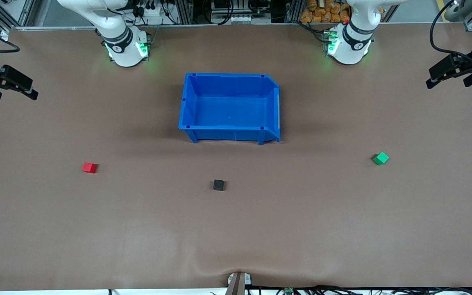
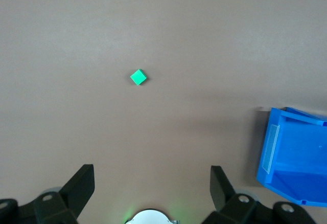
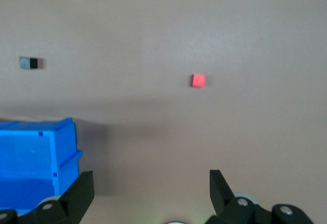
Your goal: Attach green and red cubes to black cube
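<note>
Blue bin (image 1: pixel 230 107) is the only tall obstacle, mid-table. Red cube (image 1: pixel 89 167), black cube (image 1: pixel 218 185), green cube (image 1: pixel 380 158) lie well apart, bare table around each.

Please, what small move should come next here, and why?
Probably lower the open left gripper toward the green cube. All three cubes lie apart on the table: red cube, black cube, none held. The right gripper is open too, high at its end.

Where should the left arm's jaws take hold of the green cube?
Come straight down on the green cube and pinch two opposite side faces. It lies turned diagonally on the bare table, so the left gripper, jaws open, likely needs a wrist turn to square up.
</note>
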Controlling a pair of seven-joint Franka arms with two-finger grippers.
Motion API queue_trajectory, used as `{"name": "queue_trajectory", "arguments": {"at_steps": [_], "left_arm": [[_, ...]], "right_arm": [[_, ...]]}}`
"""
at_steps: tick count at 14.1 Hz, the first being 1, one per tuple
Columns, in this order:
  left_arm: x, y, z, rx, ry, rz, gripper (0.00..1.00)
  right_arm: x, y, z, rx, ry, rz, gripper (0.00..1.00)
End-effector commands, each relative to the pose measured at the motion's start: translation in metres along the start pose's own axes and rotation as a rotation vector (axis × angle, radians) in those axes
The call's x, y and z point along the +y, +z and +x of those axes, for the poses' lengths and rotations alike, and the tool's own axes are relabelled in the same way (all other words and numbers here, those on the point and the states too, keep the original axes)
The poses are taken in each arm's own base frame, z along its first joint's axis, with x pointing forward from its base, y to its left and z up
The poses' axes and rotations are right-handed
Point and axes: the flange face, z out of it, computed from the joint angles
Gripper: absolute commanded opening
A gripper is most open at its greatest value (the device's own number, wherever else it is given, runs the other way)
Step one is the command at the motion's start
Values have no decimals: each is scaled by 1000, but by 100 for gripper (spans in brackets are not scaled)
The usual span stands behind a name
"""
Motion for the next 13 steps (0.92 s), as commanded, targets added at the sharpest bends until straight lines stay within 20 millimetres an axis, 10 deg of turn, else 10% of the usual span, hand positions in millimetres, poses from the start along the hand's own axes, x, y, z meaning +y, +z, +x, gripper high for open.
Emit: {"name": "queue_trajectory", "arguments": {"at_steps": [1, 13], "left_arm": [[3, -4, -1, -16, 16, 21, 100], [2, -1, 2, -22, 13, 21, 100]], "right_arm": [[6, -3, -1, 1, 30, -13, 100], [8, 38, 13, -53, 33, -14, 100]]}}
